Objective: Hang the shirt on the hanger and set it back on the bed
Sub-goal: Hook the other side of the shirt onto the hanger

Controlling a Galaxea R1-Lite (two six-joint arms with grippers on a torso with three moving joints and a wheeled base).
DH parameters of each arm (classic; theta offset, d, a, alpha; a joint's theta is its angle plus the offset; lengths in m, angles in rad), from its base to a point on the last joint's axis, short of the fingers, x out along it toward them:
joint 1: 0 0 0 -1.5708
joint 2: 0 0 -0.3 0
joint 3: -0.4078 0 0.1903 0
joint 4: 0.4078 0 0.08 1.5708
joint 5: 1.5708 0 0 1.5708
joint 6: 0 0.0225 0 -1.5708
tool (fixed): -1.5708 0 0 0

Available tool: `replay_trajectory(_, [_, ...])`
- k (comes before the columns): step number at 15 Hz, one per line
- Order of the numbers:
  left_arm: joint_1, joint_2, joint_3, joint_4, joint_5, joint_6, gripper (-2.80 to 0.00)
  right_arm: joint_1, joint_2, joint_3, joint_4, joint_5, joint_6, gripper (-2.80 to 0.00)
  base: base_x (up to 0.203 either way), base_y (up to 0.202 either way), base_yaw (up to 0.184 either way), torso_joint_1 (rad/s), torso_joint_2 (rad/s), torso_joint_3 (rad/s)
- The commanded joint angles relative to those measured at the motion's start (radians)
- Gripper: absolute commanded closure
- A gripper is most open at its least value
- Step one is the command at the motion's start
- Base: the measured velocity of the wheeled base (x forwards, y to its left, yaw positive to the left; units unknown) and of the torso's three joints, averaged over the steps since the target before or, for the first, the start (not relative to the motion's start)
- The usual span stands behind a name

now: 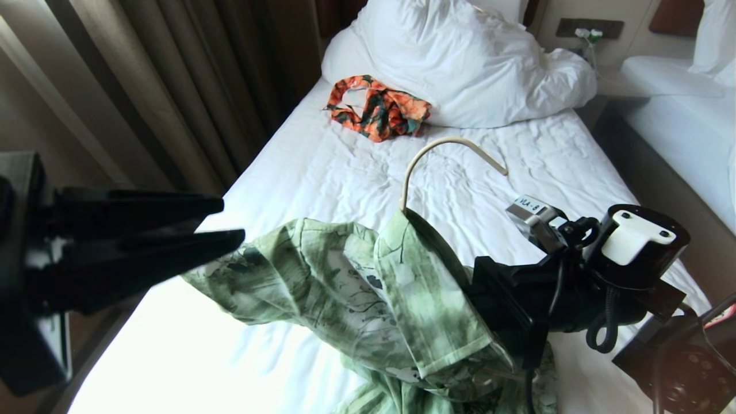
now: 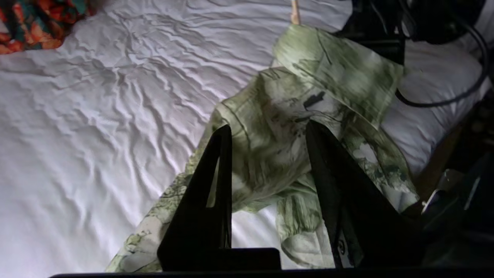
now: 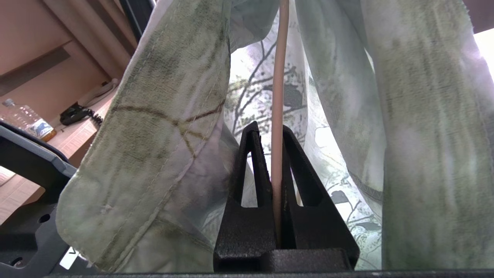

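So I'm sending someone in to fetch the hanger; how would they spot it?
Look at the bed with the white sheet, near its foot where the green leaf-print shirt lies. A thin cream hook curves up out of the shirt's collar: that is the hanger, pinched by the right gripper, unlike the orange floral garment by the pillow.

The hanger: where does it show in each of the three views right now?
Head view: the hanger has its hook arching up from the shirt collar, centre.
Left wrist view: only a stub of it shows at the top edge, above the shirt.
Right wrist view: its rod stands between the right gripper's fingers.
Shared landmark: the shirt.
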State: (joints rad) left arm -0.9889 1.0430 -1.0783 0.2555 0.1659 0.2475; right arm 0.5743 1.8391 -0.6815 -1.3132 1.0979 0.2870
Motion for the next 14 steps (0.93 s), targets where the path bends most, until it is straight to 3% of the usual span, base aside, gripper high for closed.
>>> replay_trajectory(1, [0.009, 0.000, 0.011, 0.048, -0.083, 0.056, -2.80, 0.003, 0.000, 0.008, -0.008, 0.007, 0.001, 0.00, 0.000, 0.000, 0.000, 0.000, 0.00, 0.000])
replay_trajectory(4, [0.078, 0.068, -0.006, 0.059, -0.163, 0.184, -2.80, 0.017, -0.007, 0.034, -0.009, 0.008, -0.001, 0.00, 0.000, 0.000, 0.000, 0.000, 0.00, 0.000])
replay_trajectory(6, [0.119, 0.105, -0.050, 0.065, -0.182, 0.194, -2.80, 0.026, -0.019, 0.045, -0.011, 0.008, -0.010, 0.00, 0.000, 0.000, 0.000, 0.000, 0.00, 0.000])
replay_trajectory(11, [0.113, 0.124, -0.009, 0.068, -0.194, 0.213, -2.80, 0.026, -0.037, 0.047, -0.011, 0.010, -0.014, 0.00, 0.000, 0.000, 0.000, 0.000, 0.00, 0.000])
replay_trajectory(14, [0.113, 0.174, -0.003, -0.008, -0.209, 0.210, -2.80, 0.030, -0.047, 0.076, -0.014, 0.010, -0.024, 0.00, 0.000, 0.000, 0.000, 0.000, 0.00, 0.000])
